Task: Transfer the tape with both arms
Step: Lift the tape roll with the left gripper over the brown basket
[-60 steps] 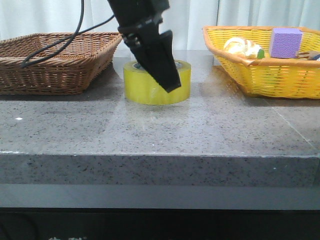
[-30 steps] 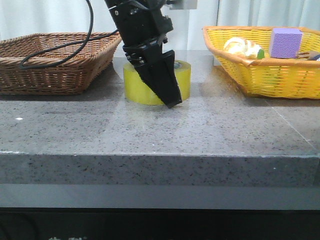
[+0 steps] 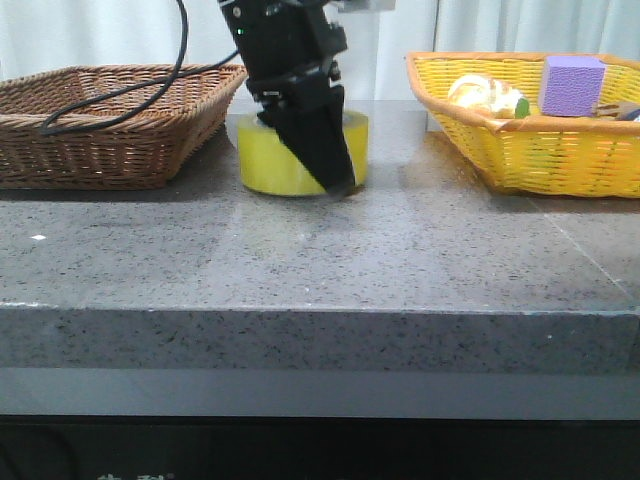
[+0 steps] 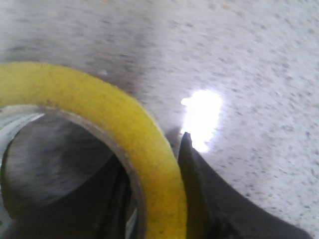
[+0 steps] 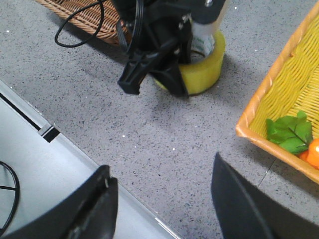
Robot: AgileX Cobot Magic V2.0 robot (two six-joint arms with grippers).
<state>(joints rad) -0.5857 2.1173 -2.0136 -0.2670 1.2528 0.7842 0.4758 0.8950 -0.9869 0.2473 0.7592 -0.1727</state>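
1. Tape (image 3: 300,155) now sits slightly further left on the table (image 3: 320,260), nudged by my left gripper (image 3: 335,180).
2. Left fingers straddle its wall, one inside the core, closing but no lift yet.
3. Right gripper (image 5: 159,209) hangs open, empty, awaiting handover.

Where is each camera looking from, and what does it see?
Front view: faces forward over the table, at the left gripper on the tape.
Left wrist view: on the left arm, close above the tape; one of its fingers shows.
Right wrist view: high on the right arm, looking down; right gripper open.
All three show the tape.
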